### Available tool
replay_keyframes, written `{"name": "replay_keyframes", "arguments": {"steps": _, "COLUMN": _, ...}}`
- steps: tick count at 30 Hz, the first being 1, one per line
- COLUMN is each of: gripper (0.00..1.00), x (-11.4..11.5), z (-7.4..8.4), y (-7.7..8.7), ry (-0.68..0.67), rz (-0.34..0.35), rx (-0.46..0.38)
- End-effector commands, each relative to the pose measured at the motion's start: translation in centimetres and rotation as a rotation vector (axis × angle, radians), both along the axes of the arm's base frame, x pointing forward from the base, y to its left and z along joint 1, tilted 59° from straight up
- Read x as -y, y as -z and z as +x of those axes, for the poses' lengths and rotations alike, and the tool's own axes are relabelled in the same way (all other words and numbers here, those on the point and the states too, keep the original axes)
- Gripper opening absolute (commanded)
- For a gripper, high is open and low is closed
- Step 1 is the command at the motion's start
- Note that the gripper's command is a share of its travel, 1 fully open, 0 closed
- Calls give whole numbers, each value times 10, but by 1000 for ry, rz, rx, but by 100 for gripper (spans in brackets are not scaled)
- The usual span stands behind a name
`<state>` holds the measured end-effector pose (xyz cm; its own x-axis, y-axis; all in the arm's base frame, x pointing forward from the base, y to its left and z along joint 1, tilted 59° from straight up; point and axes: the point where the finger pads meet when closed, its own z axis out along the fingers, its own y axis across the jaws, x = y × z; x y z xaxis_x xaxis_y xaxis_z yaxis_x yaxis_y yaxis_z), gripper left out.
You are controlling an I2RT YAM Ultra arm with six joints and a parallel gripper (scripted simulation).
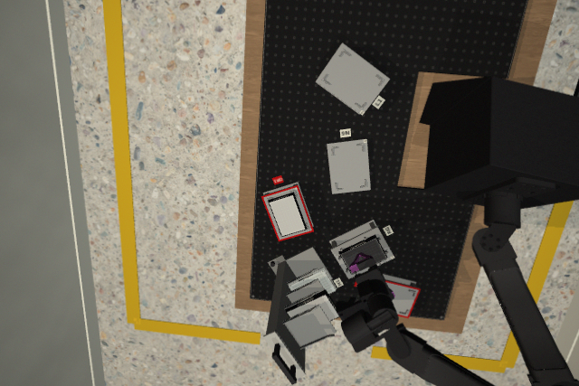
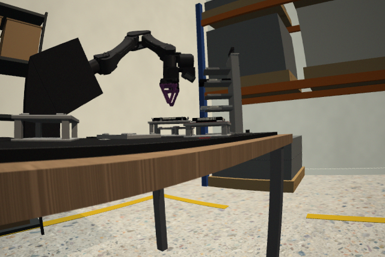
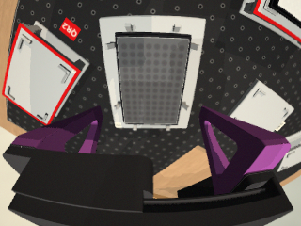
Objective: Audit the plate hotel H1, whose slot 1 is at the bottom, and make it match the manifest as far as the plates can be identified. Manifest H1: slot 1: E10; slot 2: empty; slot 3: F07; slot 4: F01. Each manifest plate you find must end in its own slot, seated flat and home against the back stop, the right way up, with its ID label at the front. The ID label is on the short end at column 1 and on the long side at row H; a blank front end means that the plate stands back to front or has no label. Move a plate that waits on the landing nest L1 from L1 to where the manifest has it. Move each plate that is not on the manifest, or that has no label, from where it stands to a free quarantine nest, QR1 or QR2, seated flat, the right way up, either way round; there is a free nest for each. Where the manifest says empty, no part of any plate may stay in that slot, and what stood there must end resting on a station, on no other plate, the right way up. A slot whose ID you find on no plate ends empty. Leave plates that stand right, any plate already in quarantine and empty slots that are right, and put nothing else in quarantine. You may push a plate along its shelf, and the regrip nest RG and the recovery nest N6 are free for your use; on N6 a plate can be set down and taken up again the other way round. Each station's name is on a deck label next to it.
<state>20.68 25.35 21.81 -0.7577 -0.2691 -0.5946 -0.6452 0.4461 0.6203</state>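
A dark grey well plate (image 1: pixel 374 250) (image 3: pixel 152 78) (image 2: pixel 169 118) lies flat on the RG nest (image 1: pixel 355 238) (image 3: pixel 109 44). My gripper (image 1: pixel 357 262) (image 2: pixel 169 94) (image 3: pixel 150 111) is open and empty. It hangs straight above this plate with its purple fingers pointing down, well clear of it. The plate hotel H1 (image 1: pixel 280 297) (image 2: pixel 236 92) stands just beside it; plates lie on its shelves, and their labels cannot be read. A white plate (image 1: pixel 286 214) (image 2: pixel 208 119) lies in the red-framed nest QR1 (image 1: pixel 270 213) (image 3: pixel 260 8). The red-framed nest QR2 (image 1: pixel 412 302) (image 3: pixel 38 75) is bare.
The nests N6 (image 1: pixel 348 166) and L1 (image 1: pixel 352 78) are bare grey pads farther along the black deck. The arm's black base box (image 1: pixel 490 134) (image 2: pixel 59 76) stands on the right side. The table's wooden edge (image 1: pixel 245 185) is close behind the hotel.
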Motion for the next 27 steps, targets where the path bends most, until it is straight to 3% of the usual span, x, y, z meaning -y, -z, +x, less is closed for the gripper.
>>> {"name": "replay_keyframes", "arguments": {"steps": 1, "gripper": 100, "x": -1, "z": 1, "y": 0, "ry": 5, "rz": 1, "rx": 3}}
{"name": "replay_keyframes", "arguments": {"steps": 27, "gripper": 100, "x": -27, "z": 4, "y": 16, "ry": 5, "rz": 1, "rx": 3}}
